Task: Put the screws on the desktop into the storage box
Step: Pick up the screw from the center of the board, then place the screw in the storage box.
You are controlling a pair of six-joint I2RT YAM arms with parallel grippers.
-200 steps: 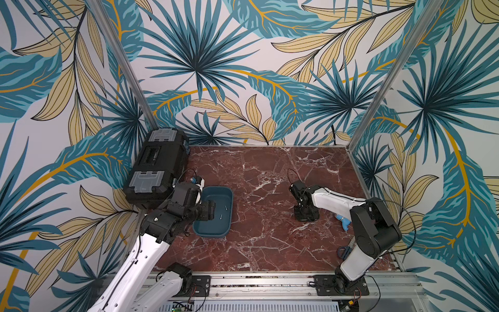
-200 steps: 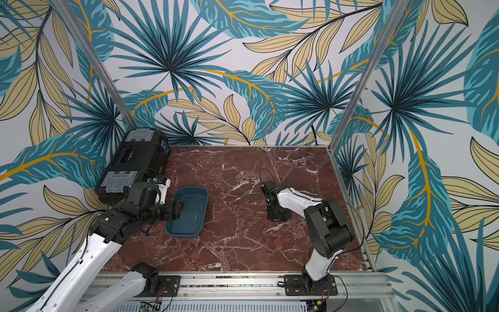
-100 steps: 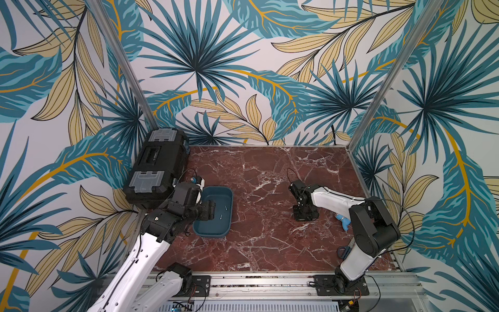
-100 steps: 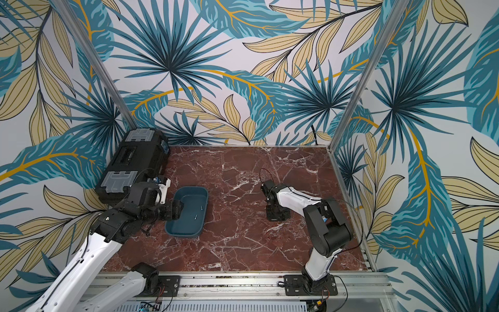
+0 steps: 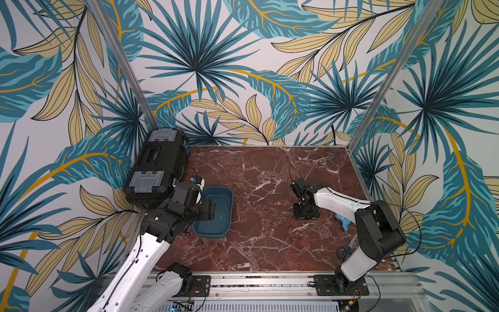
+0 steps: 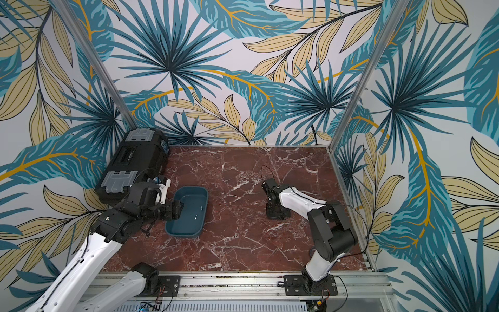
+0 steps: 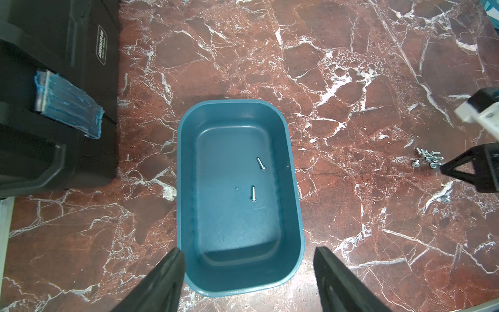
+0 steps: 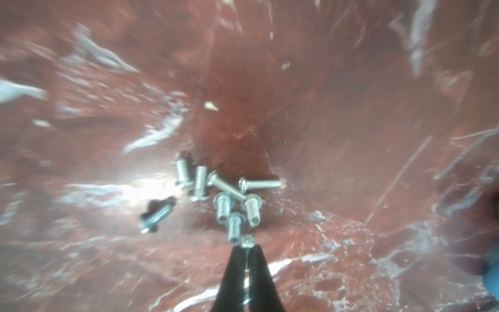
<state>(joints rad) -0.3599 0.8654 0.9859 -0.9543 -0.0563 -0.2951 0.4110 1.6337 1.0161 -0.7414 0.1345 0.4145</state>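
Reaches out low with the right arm, elbow bent, right hand (image 5: 305,216) pointing straight down at the desk (image 5: 270,243). Pinches that hand shut on one screw (image 8: 247,240), tips right beside the little pile of screws (image 8: 224,200). Holds the left arm bent next to the toolbox (image 5: 159,164), left hand (image 7: 248,256) wide open, one finger on each side of the box (image 7: 186,189) end. Two more screws lying flat inside the box.
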